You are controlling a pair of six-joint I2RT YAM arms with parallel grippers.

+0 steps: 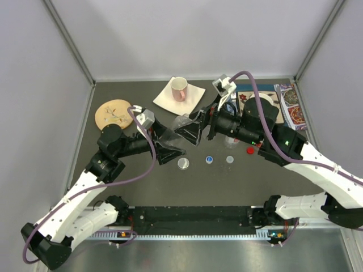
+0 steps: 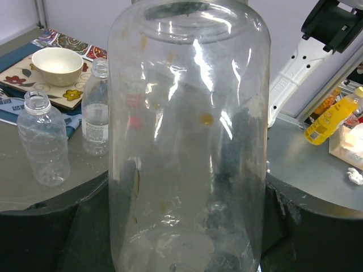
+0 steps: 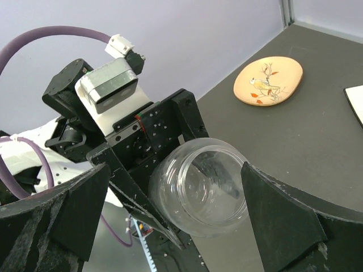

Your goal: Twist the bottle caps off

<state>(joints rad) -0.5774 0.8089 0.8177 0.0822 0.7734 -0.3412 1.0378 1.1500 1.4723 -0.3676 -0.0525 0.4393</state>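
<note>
- Closest to the left wrist camera we see a squat clear plastic bottle [image 2: 187, 141]. It stands upright in the frame with its mouth open and capless, clamped between the black fingers [image 2: 45, 232] of the left gripper [image 2: 187, 187].
- Behind it, on the dark tabletop [image 2: 34, 192], stand a slim clear bottle with an open neck [image 2: 43, 141] and a labelled clear bottle [image 2: 96, 116], just beside each other. We cannot tell whether the labelled one carries a cap. A white bowl [image 2: 57, 65] sits on a flower-patterned mat [image 2: 22, 79] farther back.
- From the right wrist, we see the right gripper [image 3: 176, 170] released, its jaws spread wide. The squat bottle's open mouth faces the camera between them, and the left gripper grasps it from behind. A round wooden plate painted with a bird [image 3: 267, 81] lies well beyond.
- From above, both grippers meet over the middle of the tabletop. Four loose caps lie in a row on the near side: a wide greyish-clear cap [image 1: 183, 164], a blue cap [image 1: 209, 159], a white cap [image 1: 229, 160] and a red cap [image 1: 249, 151]. A pink-lined mug [image 1: 180, 89] stands on a white plate [image 1: 195, 101] at the far side.
</note>
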